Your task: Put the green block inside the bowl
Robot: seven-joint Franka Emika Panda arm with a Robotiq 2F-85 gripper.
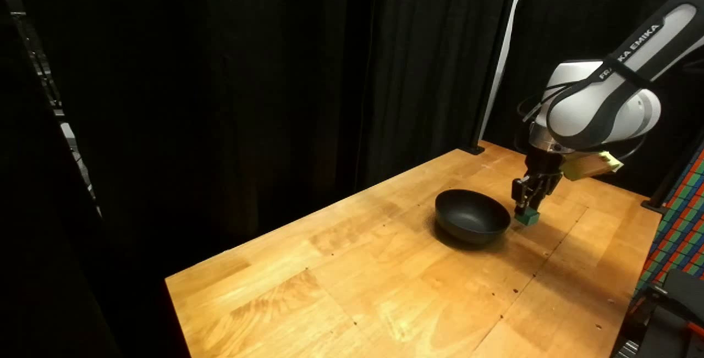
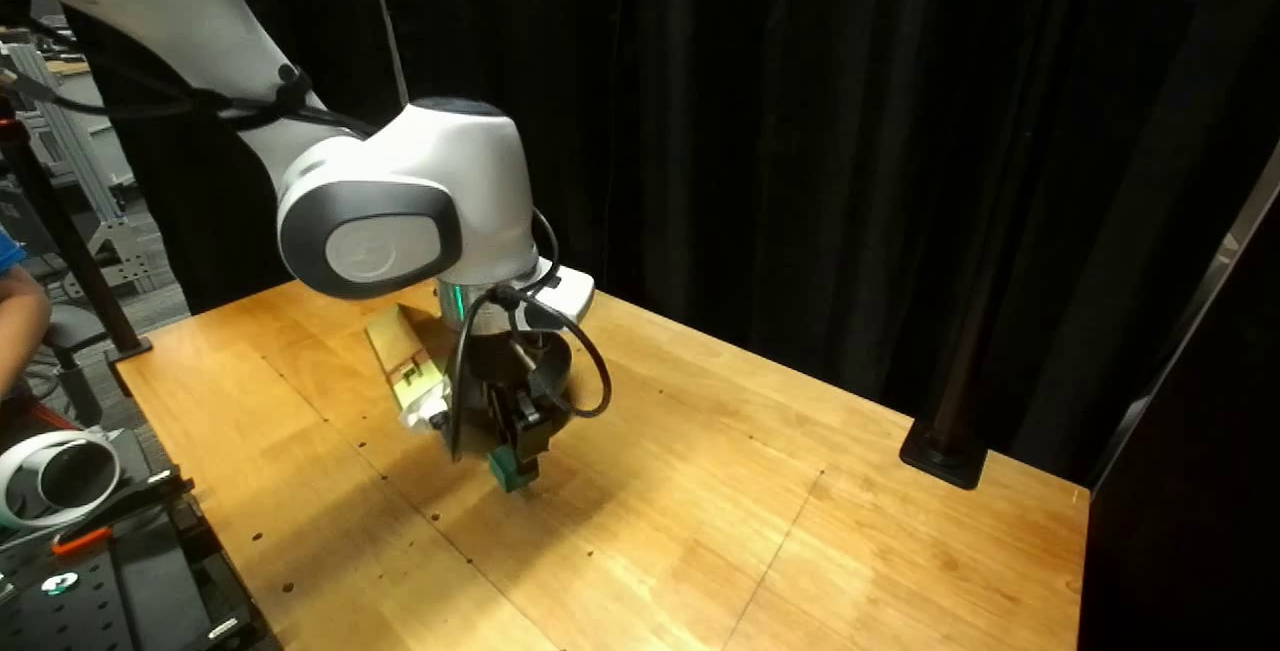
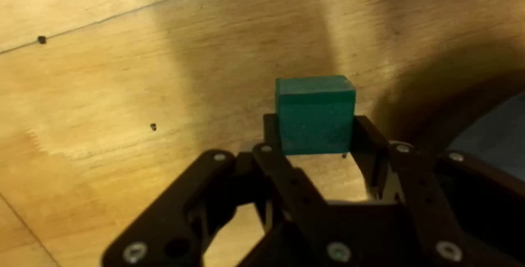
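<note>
The green block (image 1: 527, 216) is a small dark green cube. My gripper (image 1: 522, 208) is shut on it, with one finger on each side; the block (image 3: 316, 123) shows between the fingertips in the wrist view. The block (image 2: 512, 469) appears to be held a little above the table. The black bowl (image 1: 470, 216) stands upright on the table right beside the gripper, and no object shows inside it. In an exterior view the bowl (image 2: 562, 371) is largely hidden behind the wrist and gripper. In the wrist view only part of the bowl (image 3: 492, 135) shows at the right edge.
The wooden table (image 1: 357, 281) has a seam line and small dark dots. A yellowish piece (image 1: 588, 165) is fixed to the wrist. Loose cables (image 2: 600, 381) loop around the wrist. Black curtains (image 2: 780, 181) and a pole foot (image 2: 943, 456) stand along the table edge.
</note>
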